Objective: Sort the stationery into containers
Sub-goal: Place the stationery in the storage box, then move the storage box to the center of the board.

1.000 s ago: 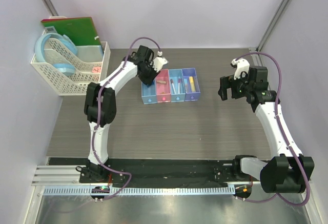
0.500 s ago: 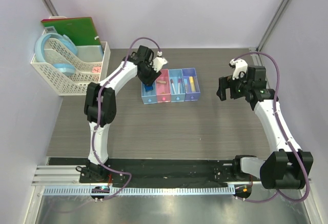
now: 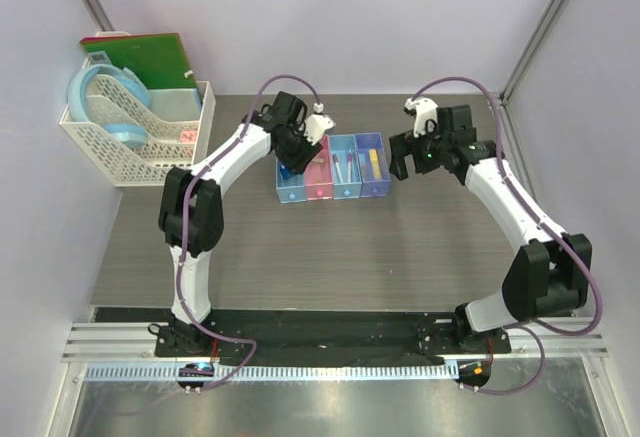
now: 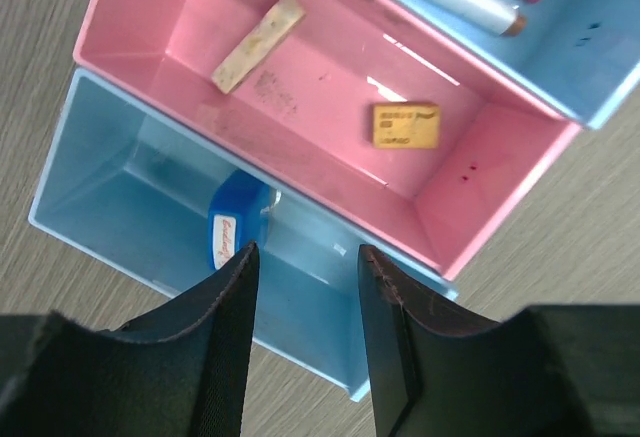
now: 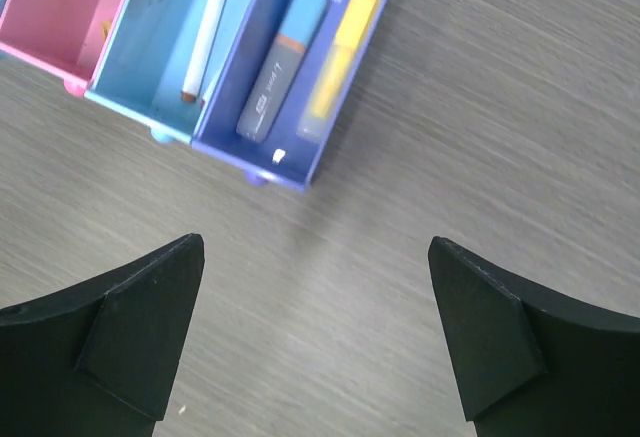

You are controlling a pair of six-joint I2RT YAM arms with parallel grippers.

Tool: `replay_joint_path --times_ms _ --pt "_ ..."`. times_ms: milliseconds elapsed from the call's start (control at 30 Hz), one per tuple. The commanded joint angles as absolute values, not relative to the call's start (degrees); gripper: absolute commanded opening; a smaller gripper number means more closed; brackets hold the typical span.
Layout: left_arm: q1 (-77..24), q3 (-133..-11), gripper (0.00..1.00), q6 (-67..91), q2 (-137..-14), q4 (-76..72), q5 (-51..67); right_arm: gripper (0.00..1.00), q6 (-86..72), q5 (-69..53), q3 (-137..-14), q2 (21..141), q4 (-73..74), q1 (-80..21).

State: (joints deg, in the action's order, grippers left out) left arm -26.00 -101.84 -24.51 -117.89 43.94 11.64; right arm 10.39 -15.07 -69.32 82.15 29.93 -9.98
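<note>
Swinging in from farther right, the right arm is now closing on the purple end of the bin row.

The left gripper (image 4: 305, 254) is hovering over the blue bin (image 4: 110, 187) at the row's left end, its jaws partly parted and gripping nothing. The blue object (image 4: 238, 232) is lying on that bin's floor just past one fingertip, nearer this arm.

The pink bin (image 4: 320, 107) is holding two tan erasers (image 4: 258, 42). The light blue bin (image 5: 150, 77) is holding two white pens (image 5: 208, 27). The purple bin (image 5: 300, 172) is holding a yellow marker (image 5: 340, 62) and a grey-blue marker (image 5: 280, 62), both lying lengthwise.

The right gripper (image 5: 315, 247) is hanging wide open and empty, just right of the row.
</note>
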Motion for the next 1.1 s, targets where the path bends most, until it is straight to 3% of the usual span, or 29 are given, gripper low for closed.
replay_joint_path --times_ms 0,433,1067 --pt "-26.8 -100.6 0.45 -23.5 -115.0 43.4 12.7 1.00 9.2 -10.4 -73.3 87.9 27.1 -12.4" --pt "-27.2 -99.7 0.45 -23.5 -115.0 43.1 12.0 1.00 9.8 -7.2 -81.8 103.0 23.1 -12.4" --pt "-28.8 -96.2 0.45 -24.0 -117.7 41.0 10.2 1.00 10.8 -6.2 -78.2 105.2 21.6 -14.1"
